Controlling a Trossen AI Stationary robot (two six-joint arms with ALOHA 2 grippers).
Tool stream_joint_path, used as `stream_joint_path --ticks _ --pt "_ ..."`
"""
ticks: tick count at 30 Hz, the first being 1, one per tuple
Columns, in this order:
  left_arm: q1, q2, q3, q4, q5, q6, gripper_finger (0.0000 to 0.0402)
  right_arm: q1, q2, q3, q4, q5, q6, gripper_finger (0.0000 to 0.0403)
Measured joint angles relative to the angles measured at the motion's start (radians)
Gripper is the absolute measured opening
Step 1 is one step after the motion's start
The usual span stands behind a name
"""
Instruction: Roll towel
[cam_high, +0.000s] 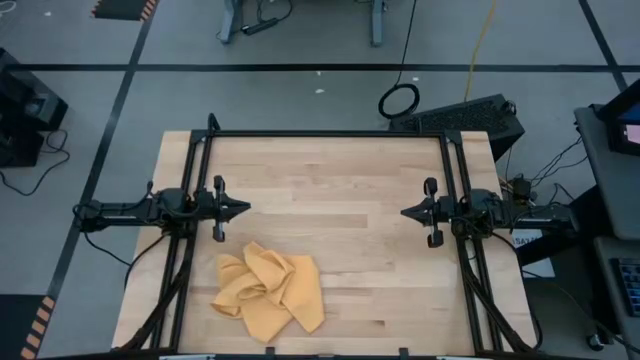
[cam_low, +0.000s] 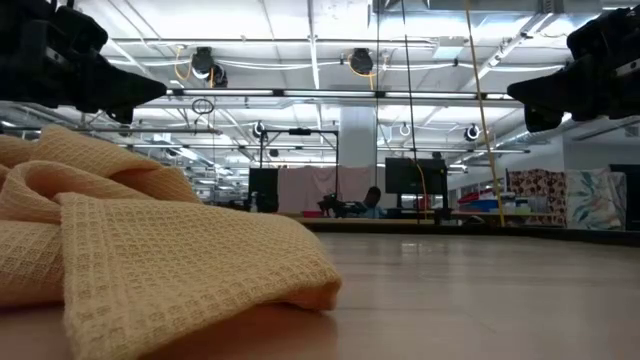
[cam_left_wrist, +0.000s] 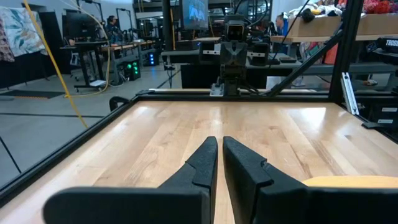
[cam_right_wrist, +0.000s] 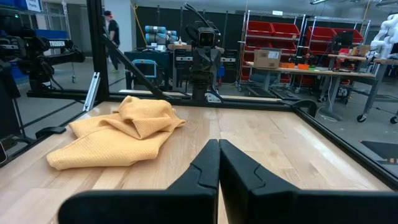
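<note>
Mustard-yellow waffle-weave cloth, the towel (cam_high: 268, 291), lies crumpled in a loose heap on the pale wooden table (cam_high: 340, 190), unrolled, with several folds piled over one another and one corner pointing toward the table's near edge. It sits on the left half of the table, nearer the left gripper (cam_high: 243, 208) than the right one, off to the side of that gripper's fingers and closer to the near edge than the gripper is, not touching it

The left gripper is above the left side of the table with its two dark fingers nearly pressed together, only a thin slit between them, and nothing pinched. In the left wrist view, a sliver of the towel shows just beside its fingers (cam_left_wrist: 205, 163)

The right gripper (cam_high: 406, 213) is over the right side of the table, facing the left gripper across bare wood, well apart from the towel. Its fingers (cam_right_wrist: 208, 165) are pressed fully together and hold nothing. From the right wrist view the towel heap lies ahead and to one side

A black metal frame (cam_high: 330, 134) borders the table. In the low view both grippers hang above the tabletop, clear of the cloth
</note>
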Motion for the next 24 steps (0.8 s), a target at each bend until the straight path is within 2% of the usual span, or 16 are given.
stream_joint_path --ticks 13,18,24 --pt "0.0 0.0 0.0 0.0 0.0 0.002 0.0034 0.0 0.001 0.029 0.013 0.0 0.049 0.0" --pt "0.0 0.0 0.0 0.0 0.0 0.001 0.0034 0.0 0.03 0.166 -0.011 0.0 0.037 0.0" --pt "0.0 0.0 0.0 0.0 0.0 0.0 0.0034 0.0 0.18 0.412 -0.126 0.002 0.055 0.0"
